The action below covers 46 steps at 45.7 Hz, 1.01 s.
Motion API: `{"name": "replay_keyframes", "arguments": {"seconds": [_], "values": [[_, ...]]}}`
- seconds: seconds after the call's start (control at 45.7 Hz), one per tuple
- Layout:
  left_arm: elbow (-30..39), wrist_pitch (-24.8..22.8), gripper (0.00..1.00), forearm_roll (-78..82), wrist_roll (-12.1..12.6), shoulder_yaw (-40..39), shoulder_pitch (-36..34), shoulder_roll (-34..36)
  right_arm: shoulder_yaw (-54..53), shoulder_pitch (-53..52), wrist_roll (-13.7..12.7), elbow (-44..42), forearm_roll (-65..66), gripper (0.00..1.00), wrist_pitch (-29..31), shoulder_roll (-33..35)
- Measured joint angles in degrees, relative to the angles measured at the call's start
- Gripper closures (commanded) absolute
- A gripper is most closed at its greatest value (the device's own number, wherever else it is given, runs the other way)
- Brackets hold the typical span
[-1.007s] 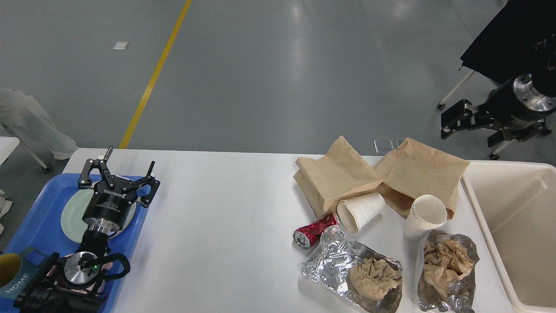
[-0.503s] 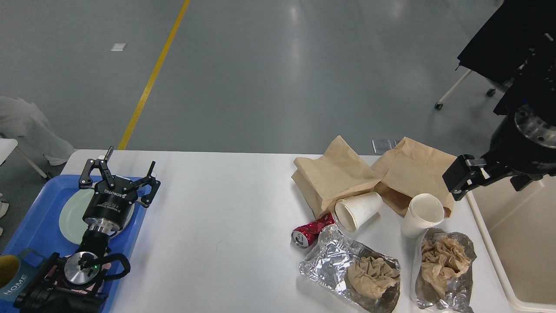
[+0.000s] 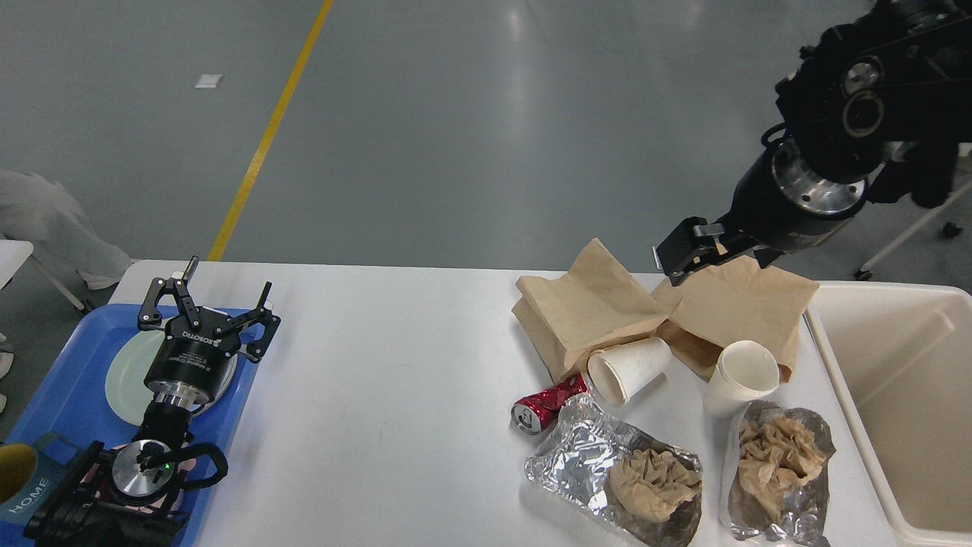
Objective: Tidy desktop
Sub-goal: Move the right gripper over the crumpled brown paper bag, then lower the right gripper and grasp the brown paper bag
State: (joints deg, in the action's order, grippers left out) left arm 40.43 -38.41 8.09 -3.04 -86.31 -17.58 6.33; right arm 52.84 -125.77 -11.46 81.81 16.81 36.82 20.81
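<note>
Head view, right pincer (image 3: 678, 260) above paper bags (image 3: 668, 308), desktop (image 3: 380, 380)

The cream bin (image 3: 896, 395) is cut off at the right edge. The right gripper (image 3: 683, 257) shows from the side, its fingers visible. The blue tray (image 3: 68, 395) runs off at the left.

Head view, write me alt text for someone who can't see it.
The right gripper hovers over brown paper bags on a white desktop littered with paper cups, foil wrappers and a crushed red can. The open left gripper sits over a blue tray.
</note>
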Motion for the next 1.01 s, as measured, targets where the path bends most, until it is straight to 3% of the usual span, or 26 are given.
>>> {"name": "replay_keyframes", "arguments": {"seconds": [0.197,0.35,0.525,1.007], "values": [[0.0,-0.06,0.03,0.0,0.01,0.0,0.0,0.0,-8.68,14.61,0.55,-8.69,-3.78,0.0,-3.23,-3.71],[0.0,-0.09,0.03,0.0,0.06,0.0,0.0,0.0,-10.5,27.6,0.56,-19.38,-11.16,0.0,-12.65,-9.09],[0.01,-0.11,0.03,0.0,0.06,0.0,0.0,-0.01,-9.86,36.2,0.06,-27.52,-19.04,0.0,-20.89,-10.59],[0.01,-0.1,0.03,0.0,0.06,0.0,0.0,0.0,-13.18,53.5,-0.06,-46.97,-20.96,0.0,-22.17,-16.55]]}}
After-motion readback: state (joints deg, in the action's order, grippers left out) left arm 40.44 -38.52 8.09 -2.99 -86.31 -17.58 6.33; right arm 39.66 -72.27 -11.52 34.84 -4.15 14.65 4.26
